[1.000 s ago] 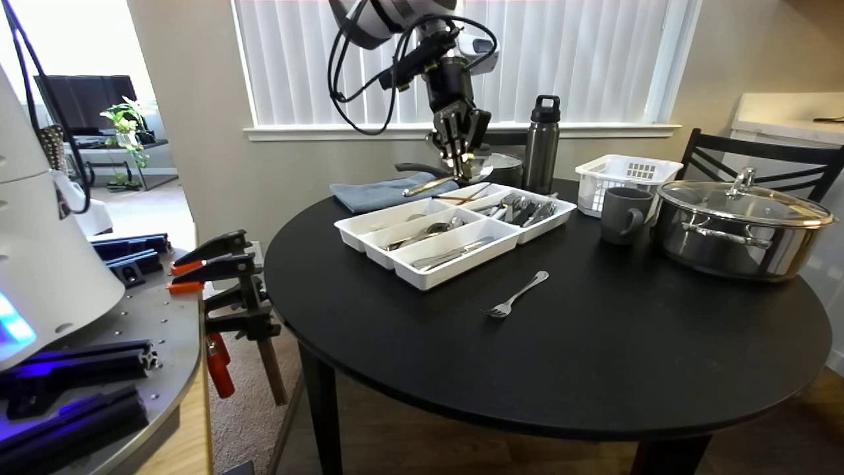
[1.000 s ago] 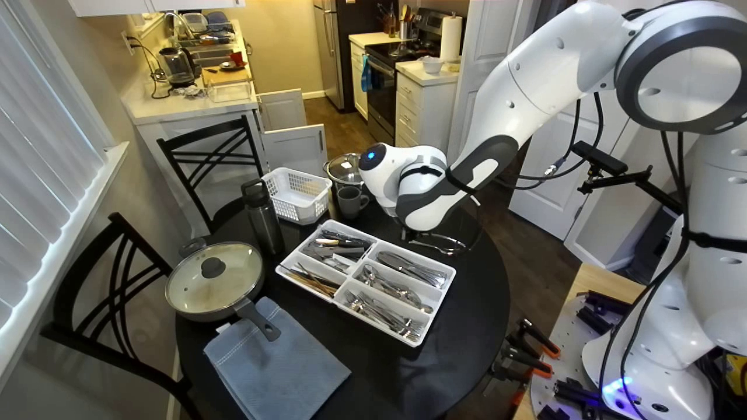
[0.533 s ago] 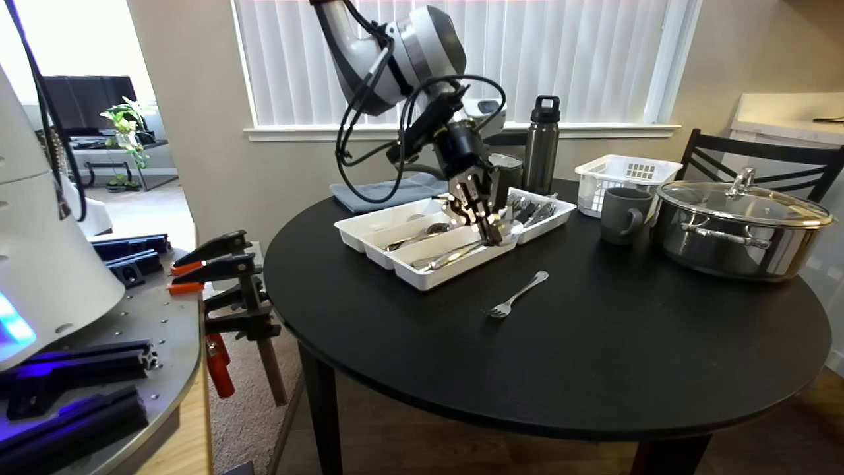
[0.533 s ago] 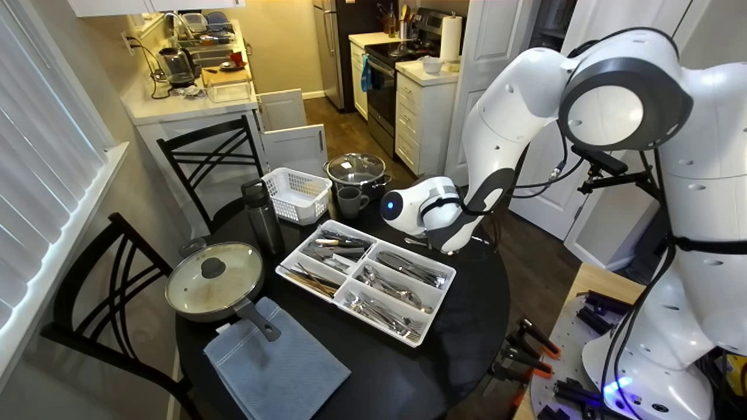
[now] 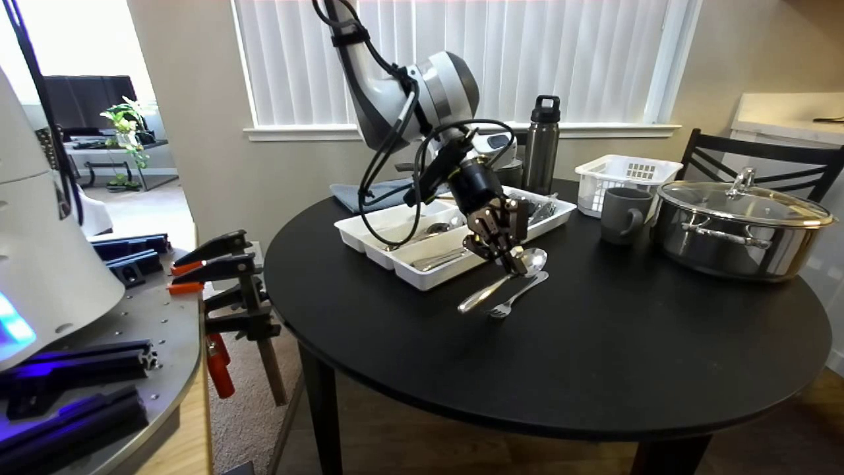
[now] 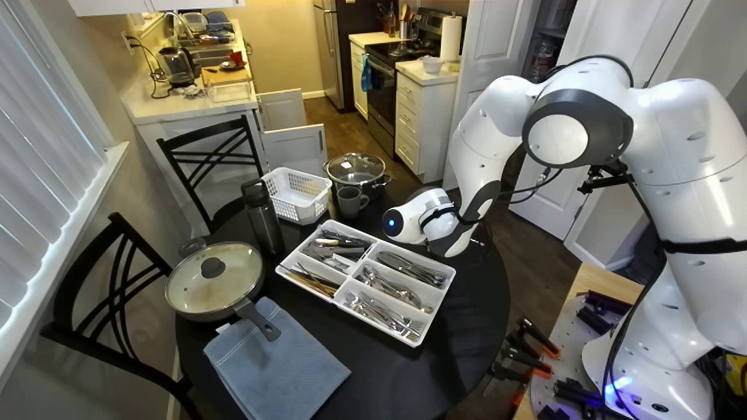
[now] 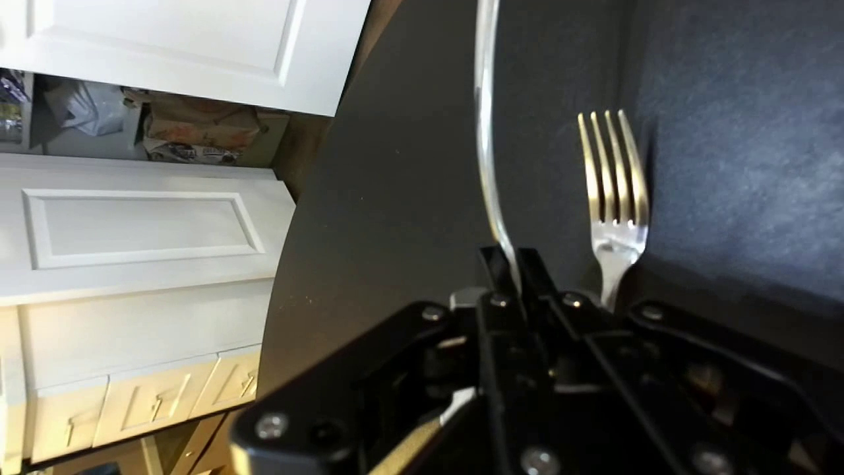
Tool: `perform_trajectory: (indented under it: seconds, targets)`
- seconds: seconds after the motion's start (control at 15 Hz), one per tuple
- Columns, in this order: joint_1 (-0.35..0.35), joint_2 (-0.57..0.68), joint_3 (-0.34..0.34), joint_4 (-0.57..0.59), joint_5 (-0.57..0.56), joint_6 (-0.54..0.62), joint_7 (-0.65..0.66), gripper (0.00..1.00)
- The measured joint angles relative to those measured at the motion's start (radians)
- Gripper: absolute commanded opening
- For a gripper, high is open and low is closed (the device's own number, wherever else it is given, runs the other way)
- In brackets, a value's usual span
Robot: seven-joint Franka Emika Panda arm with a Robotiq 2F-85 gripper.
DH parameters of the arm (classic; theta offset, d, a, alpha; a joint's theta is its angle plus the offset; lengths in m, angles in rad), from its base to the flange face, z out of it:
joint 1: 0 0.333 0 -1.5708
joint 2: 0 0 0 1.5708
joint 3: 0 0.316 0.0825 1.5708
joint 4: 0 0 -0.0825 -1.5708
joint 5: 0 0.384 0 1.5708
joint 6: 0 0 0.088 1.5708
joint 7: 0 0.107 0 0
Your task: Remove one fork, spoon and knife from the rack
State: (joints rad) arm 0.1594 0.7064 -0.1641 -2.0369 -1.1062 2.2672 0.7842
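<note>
My gripper [image 5: 516, 264] is shut on the spoon [image 5: 486, 294], low over the table in front of the rack [image 5: 455, 270]. In an exterior view the bowl points toward the pot side and the handle toward the near left; whether it touches the table I cannot tell. The wrist view shows the spoon's thin handle [image 7: 486, 119] pinched between the fingertips of the gripper [image 7: 511, 260]. Right beside it, the fork [image 7: 613, 244] lies flat on the black table. Slim pieces that look like the knives [image 6: 411, 268] lie in an end compartment of the white rack [image 6: 353, 273].
Behind the rack are a blue cloth [image 6: 280, 361], a lidded pan [image 6: 213, 280] and a dark bottle [image 5: 542, 148]. A white slatted basket [image 5: 593, 191], a grey mug [image 5: 620, 214] and a big steel pot [image 5: 732, 237] stand on the far side.
The gripper has carried the spoon from above the rack, down and over its wall, to low above the table beside the fork. The fork and rack stay where they were.
</note>
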Motion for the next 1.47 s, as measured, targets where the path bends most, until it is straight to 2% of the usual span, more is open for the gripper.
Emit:
perform_trajectory:
  seconds: [0.33, 0.87, 0.93, 1.0, 1.13, 1.47]
  targets:
    - [-0.030, 0.058, 0.005, 0.101, -0.016, 0.011, 0.004, 0.02]
    - [-0.046, 0.169, 0.005, 0.222, -0.089, 0.073, 0.096, 0.02]
    - [-0.047, 0.178, 0.005, 0.234, -0.091, 0.079, 0.102, 0.09]
    - [-0.048, 0.184, 0.005, 0.246, -0.091, 0.085, 0.105, 0.33]
    - [-0.049, 0.188, 0.006, 0.259, -0.091, 0.096, 0.109, 0.37]
    - [-0.049, 0.182, 0.008, 0.280, -0.091, 0.098, 0.115, 0.67]
